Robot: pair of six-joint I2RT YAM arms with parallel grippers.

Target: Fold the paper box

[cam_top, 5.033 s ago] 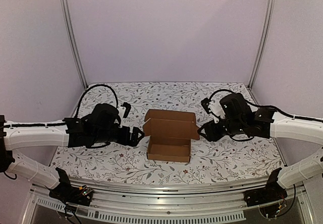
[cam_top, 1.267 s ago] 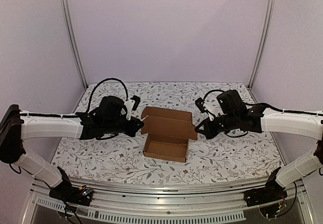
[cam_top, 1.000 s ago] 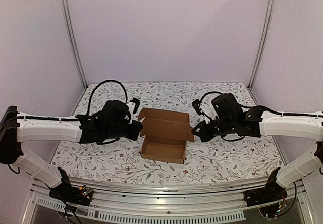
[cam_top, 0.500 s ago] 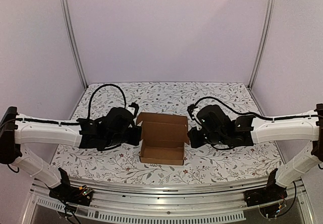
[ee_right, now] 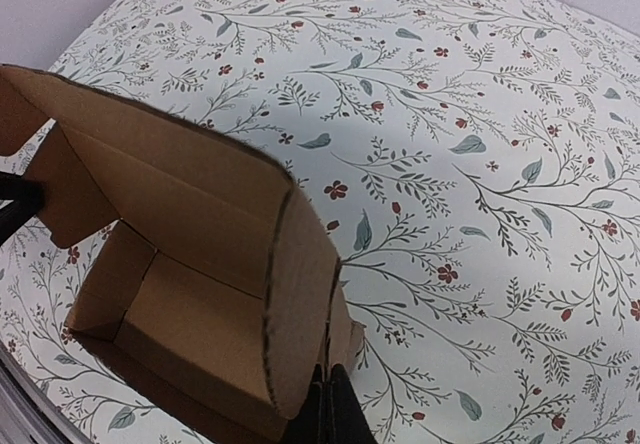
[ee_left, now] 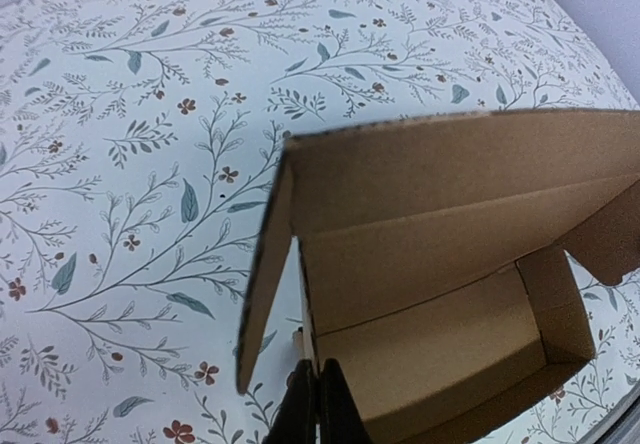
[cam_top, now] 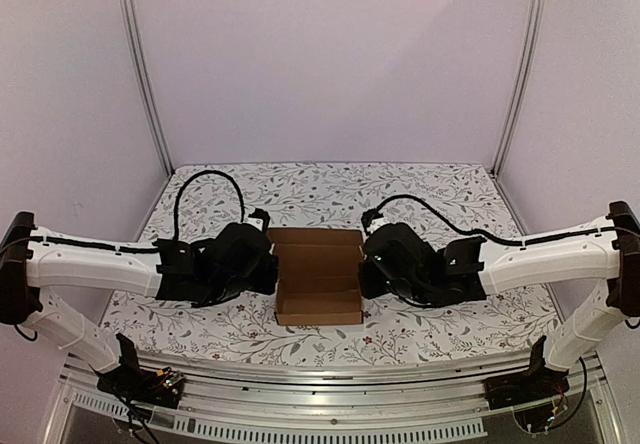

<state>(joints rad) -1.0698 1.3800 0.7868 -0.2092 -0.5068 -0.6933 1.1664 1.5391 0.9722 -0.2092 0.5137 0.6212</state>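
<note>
Item 1, left gripper [cam_top: 268,268]: left of centre in the overhead view, fingers together with nothing between them. In the left wrist view the closed tips [ee_left: 316,412] sit at the bottom edge, high up at the raised lid's left edge, touching it or just beside it; which one cannot be told

Item 2, paper box [cam_top: 318,280]: plain brown carton at the centre of the overhead view, standing on the floral tabletop [cam_top: 440,189] between the two grippers. Base tray formed: floor, front wall and end walls are up. The lid panel rises from the rear wall, upright to slightly tilted, and the tray is open on top. The lid's side ears [ee_left: 264,282] hang outside the tray ends, not tucked in

Item 3, right gripper [cam_top: 364,272]: right of centre, fingers together and empty, with the tips [ee_right: 328,414] high against the raised lid's right side, beside the right ear [ee_right: 300,294]

Status, as judged: tray erected, closing not done. Left to do: ears turned inward, lid brought down over the tray, front tab tucked in
</note>
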